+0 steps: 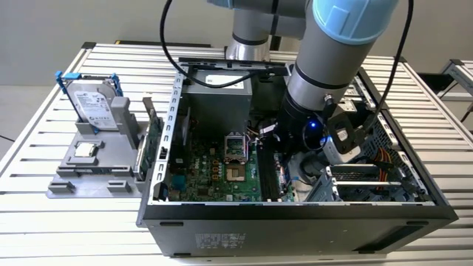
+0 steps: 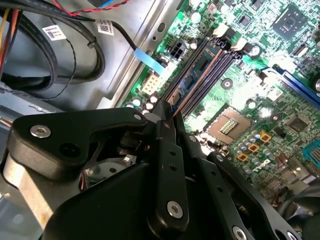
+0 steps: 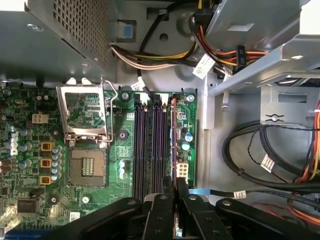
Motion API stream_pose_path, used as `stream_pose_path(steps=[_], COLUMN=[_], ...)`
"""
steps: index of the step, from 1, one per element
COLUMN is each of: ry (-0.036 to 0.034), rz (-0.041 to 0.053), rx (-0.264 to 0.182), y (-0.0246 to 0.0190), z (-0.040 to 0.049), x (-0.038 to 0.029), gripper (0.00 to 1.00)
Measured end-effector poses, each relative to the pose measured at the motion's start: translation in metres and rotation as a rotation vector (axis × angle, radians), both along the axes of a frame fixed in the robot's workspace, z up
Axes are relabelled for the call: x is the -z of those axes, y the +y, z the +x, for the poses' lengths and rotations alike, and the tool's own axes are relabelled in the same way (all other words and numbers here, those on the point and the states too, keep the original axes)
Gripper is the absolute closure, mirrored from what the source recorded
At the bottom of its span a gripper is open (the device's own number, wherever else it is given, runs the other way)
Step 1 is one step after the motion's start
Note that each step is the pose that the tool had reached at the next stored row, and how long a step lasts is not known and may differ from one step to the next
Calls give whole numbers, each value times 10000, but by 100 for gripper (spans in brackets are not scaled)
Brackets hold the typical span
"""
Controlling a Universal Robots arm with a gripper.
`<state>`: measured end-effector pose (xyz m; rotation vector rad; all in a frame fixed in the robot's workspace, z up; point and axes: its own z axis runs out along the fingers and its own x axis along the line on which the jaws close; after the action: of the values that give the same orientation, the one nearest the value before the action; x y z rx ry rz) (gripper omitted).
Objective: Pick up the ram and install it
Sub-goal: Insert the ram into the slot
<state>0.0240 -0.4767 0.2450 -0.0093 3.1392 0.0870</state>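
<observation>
ram point(image 3: 173, 145) held edge-up above the memory slots | claw point(image 3: 175, 192) keeping its fingertips closed on the ram's near end | risk: pressing off-square could be leaving one end unlatched or straining the motherboard point(image 3: 30, 165)

A desk point(image 1: 44, 233) of pale slatted metal fills most of the exterior view. Behind it stands a plain grey wall point(image 1: 88, 19), and grey floor point(image 1: 19, 105) shows at the exterior view's left.

Slatted metal table point(image 1: 44, 133): open PC case point(image 1: 296, 221), grey parts holder point(image 1: 92, 174) beside it.
</observation>
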Motion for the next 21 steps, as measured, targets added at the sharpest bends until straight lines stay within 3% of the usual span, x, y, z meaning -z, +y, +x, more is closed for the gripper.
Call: stream_pose_path(steps=[7, 21], ry=[1, 20], rz=[-1, -3], rx=[3, -83], y=[-14, -39], z=[-5, -13], x=[108, 210], gripper=[100, 100])
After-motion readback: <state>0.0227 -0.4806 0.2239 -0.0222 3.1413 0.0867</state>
